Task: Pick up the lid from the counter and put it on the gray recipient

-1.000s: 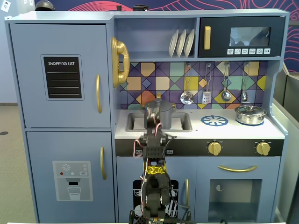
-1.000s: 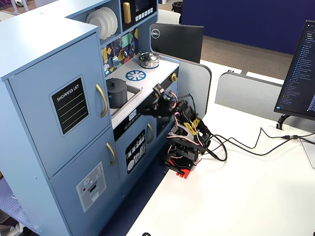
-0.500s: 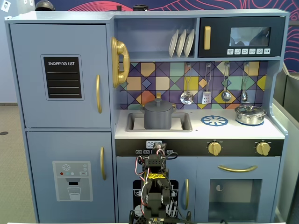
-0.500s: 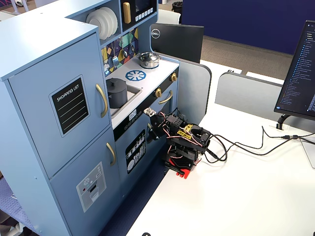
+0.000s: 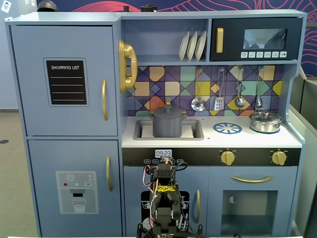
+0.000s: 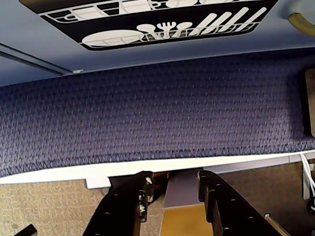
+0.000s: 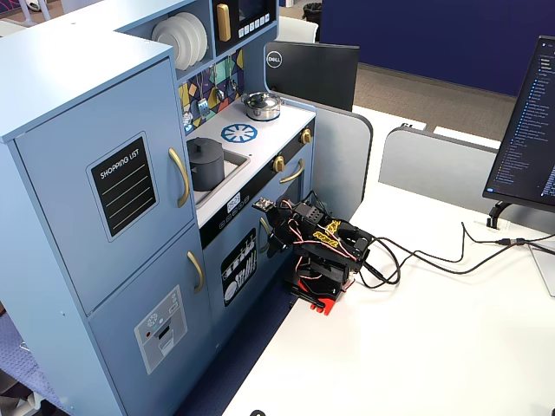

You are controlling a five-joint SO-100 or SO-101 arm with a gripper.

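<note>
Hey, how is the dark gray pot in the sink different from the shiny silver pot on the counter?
The gray pot is matte and dark; the silver pot is shiny. The gray pot looks taller, with straight walls; the silver pot is lower and squatter. The gray pot sits in the sink; the silver pot stands on the counter, right of the blue burner print in that fixed view. Both wear their lids.

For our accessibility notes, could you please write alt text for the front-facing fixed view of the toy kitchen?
A blue toy kitchen fills the frame, with the gray pot, its lid on, standing in the sink. A shiny silver pot sits at the counter's right, beside a blue burner print. The folded robot arm is low in front.
</note>
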